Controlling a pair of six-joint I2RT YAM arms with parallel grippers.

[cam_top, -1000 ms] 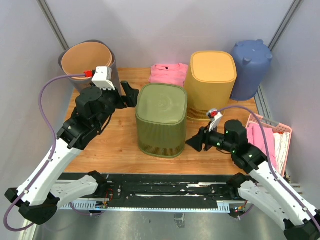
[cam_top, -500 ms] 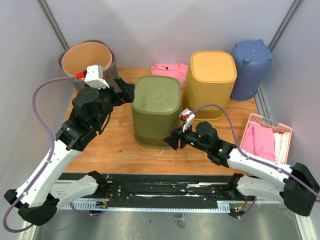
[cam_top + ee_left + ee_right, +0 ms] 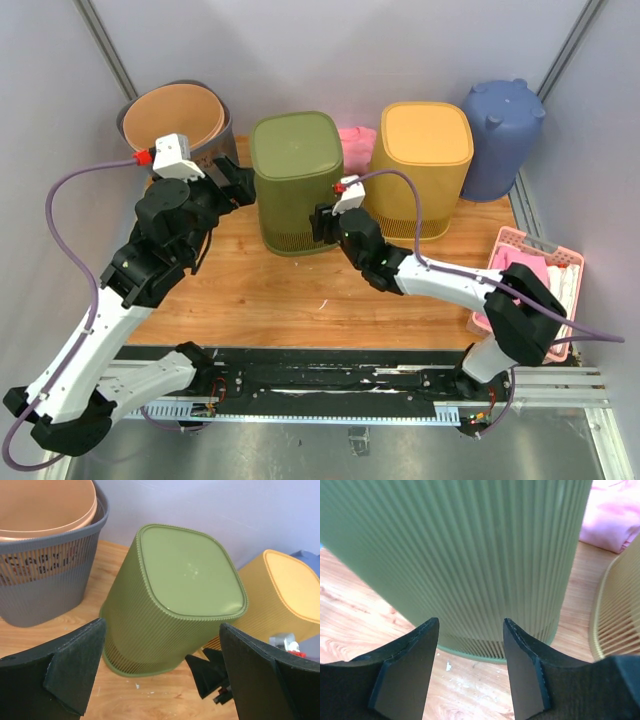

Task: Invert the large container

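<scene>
The large olive-green ribbed container (image 3: 295,180) stands mouth down on the wooden table, its closed base facing up. It stands in the middle of the left wrist view (image 3: 185,580) and fills the right wrist view (image 3: 470,555). My left gripper (image 3: 238,183) is open and empty beside the container's left wall, jaws spread wide (image 3: 161,625). My right gripper (image 3: 322,222) is open and empty, close to the container's lower right front wall (image 3: 470,622). It also shows in the left wrist view (image 3: 210,672).
A grey basket with an orange liner (image 3: 175,115) stands at the back left. A yellow container (image 3: 425,165) stands just right of the green one, a blue one (image 3: 503,130) behind it. Pink cloth (image 3: 355,145) lies between them. A pink basket of clothes (image 3: 530,275) sits at the right edge.
The green container has slid from the table's middle to the back left. My right arm reached far forward and left with it. My left gripper stayed alongside it.
</scene>
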